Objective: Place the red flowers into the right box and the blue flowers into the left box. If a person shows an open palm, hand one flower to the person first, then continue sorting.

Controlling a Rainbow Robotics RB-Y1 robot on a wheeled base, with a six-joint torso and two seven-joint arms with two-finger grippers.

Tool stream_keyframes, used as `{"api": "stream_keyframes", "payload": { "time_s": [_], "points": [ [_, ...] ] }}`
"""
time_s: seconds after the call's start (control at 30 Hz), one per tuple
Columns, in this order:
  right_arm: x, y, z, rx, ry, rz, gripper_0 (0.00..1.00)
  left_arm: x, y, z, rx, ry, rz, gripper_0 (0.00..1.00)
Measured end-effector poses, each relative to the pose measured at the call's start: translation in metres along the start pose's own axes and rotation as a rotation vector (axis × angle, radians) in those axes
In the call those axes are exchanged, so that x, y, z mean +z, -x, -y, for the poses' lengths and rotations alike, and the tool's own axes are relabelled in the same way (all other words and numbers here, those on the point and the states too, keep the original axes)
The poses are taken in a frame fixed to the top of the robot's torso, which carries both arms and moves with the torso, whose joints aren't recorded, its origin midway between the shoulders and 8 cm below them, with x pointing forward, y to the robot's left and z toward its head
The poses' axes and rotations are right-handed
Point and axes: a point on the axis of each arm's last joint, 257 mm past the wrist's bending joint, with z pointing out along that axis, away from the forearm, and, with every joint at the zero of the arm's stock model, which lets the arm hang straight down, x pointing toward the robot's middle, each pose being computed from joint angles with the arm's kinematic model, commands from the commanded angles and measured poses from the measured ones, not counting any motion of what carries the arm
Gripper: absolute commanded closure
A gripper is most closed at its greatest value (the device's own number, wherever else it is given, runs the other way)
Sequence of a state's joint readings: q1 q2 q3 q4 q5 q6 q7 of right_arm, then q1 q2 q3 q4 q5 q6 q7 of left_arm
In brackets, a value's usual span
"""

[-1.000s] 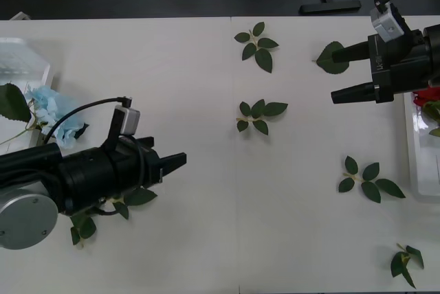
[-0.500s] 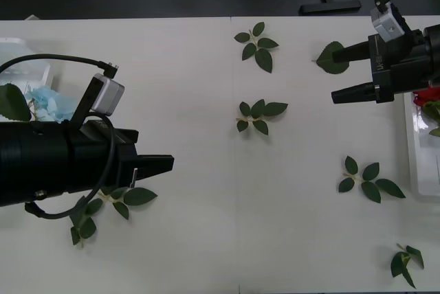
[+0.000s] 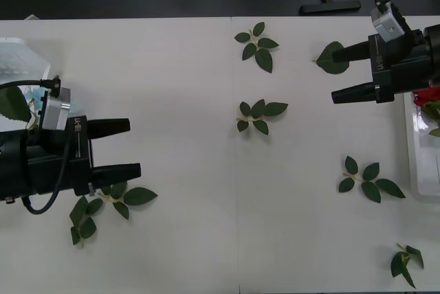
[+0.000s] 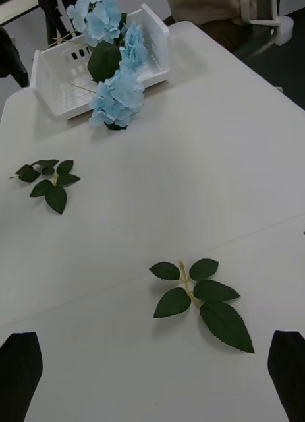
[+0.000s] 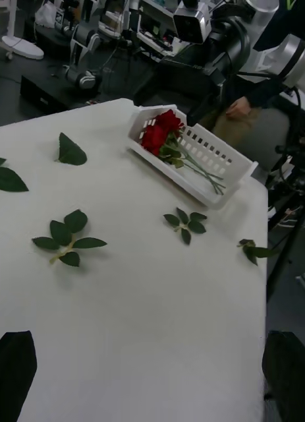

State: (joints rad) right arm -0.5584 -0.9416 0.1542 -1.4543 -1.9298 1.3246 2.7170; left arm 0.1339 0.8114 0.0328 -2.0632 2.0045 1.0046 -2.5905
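Smooth matt white table (image 3: 192,239), slotted white plastic right box (image 5: 211,161), cloth-like blue flowers (image 4: 116,99)

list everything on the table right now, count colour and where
blue flowers: a bunch of pale blue clusters, exact count unclear, lying in the left box with one cluster hanging over its rim
left box: one, white, at the table's left edge
red flowers: a bunch of deep red roses, count unclear, in the right box
right box: one, white, at the table's right edge
leaf sprigs: six, dark green, loose on the table between the boxes
table: one, white
left gripper: black, open, empty, above the table near the left box
right gripper: black, open, empty, near the right box
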Motion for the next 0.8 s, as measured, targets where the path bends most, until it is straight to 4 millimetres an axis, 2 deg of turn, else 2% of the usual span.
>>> {"api": "stream_keyframes", "payload": {
  "time_s": [0.13,0.37,0.8],
  "points": [
    [0.000,0.000,0.000,0.000,0.000,0.000,0.00,-0.012,-0.008,0.016,-0.117,-0.059,-0.048,0.00],
    [0.000,0.000,0.000,0.000,0.000,0.000,0.00,-0.033,-0.003,0.019,-0.195,-0.078,-0.118,0.00],
    [0.000,0.000,0.000,0.001,0.000,0.000,0.00,-0.036,-0.001,0.019,-0.209,-0.078,-0.123,0.00]
  ]
}}
